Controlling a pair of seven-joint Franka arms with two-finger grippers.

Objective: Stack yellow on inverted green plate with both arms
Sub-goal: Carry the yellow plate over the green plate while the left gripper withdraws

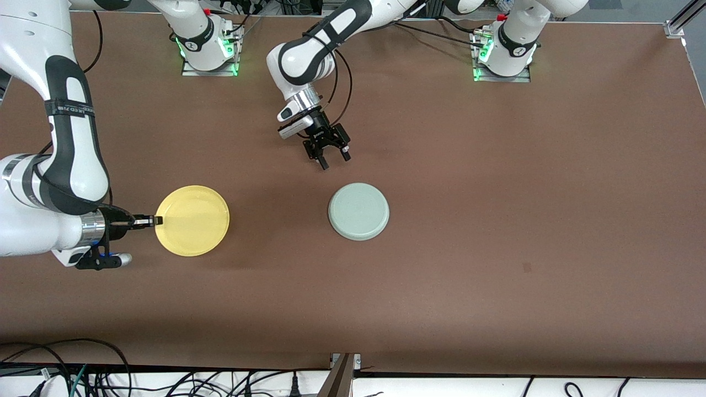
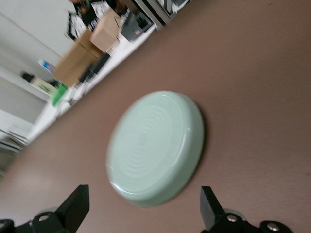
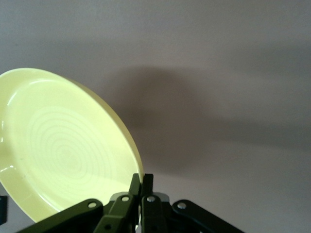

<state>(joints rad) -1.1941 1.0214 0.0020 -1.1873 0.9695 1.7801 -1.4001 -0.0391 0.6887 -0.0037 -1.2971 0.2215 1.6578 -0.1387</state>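
The yellow plate (image 1: 192,220) is right way up toward the right arm's end of the table. My right gripper (image 1: 157,220) is shut on its rim, on the edge toward the right arm's end. In the right wrist view the yellow plate (image 3: 63,145) is tilted, casts a shadow on the table, and its rim sits between the closed fingers of my right gripper (image 3: 144,180). The green plate (image 1: 358,212) lies upside down mid-table. My left gripper (image 1: 331,158) hangs open and empty over the table beside it. The left wrist view shows the green plate (image 2: 155,148) ahead of my open left gripper (image 2: 143,213).
The brown table (image 1: 496,220) is bare around both plates. Cables and a metal bracket (image 1: 345,369) lie along the edge nearest the front camera. The arm bases (image 1: 504,52) stand along the top edge.
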